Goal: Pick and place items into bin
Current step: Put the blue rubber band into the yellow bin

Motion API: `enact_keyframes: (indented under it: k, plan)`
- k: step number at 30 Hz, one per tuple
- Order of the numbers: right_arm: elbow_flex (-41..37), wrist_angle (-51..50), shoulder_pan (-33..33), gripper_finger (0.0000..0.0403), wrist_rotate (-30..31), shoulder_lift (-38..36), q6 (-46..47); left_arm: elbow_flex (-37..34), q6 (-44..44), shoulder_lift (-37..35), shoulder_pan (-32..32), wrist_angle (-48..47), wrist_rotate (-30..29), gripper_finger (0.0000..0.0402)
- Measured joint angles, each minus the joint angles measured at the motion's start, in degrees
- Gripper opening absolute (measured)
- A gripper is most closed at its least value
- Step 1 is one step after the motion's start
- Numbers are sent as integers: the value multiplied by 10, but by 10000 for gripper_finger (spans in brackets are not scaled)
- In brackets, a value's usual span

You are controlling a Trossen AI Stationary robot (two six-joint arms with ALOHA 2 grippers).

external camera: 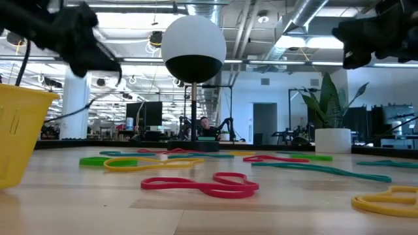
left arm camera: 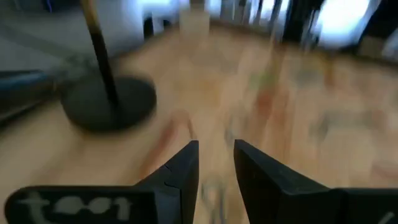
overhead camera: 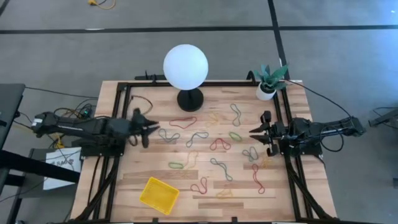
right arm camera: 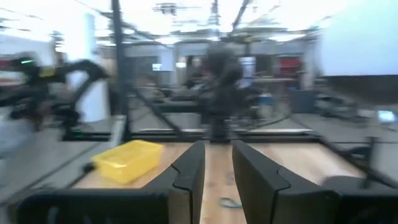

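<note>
Your left gripper [overhead camera: 151, 129] sits at the worktop's [overhead camera: 137, 180] 9 o'clock edge, fingers [left arm camera: 186, 163] parted by a narrow gap, nothing between them. Your right gripper [overhead camera: 256, 133] sits at the 3 o'clock edge, fingers [right arm camera: 189, 167] likewise slightly apart and bare. Rubber bands [overhead camera: 219, 144] lie scattered flat over the worktop's middle, between both grippers; none touches either pair of fingers. The yellow bin [overhead camera: 159, 194] rests near 7 o'clock. The globe lamp [overhead camera: 185, 66] stands at 12 o'clock, the potted plant [overhead camera: 268, 81] at 1 o'clock.

Even, bright overhead light; both wrist views smear with motion blur, the lamp [overhead camera: 185, 67] globe glares white.
</note>
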Motion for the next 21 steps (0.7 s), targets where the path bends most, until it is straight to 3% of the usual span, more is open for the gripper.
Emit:
enact_keyframes:
  k: [3,7,15,21]
  plan:
    - [0,0,0,76,31,0,-2,-2,-29,89,0,-7,49,91]
    - [0,4,0,76,33,0,-26,-3,-39,204,0,17,53,91]
    - [0,12,0,76,38,0,-28,-2,-1,408,0,201,80,91]
    - [0,13,0,76,39,0,-28,0,-29,508,1,272,60,91]
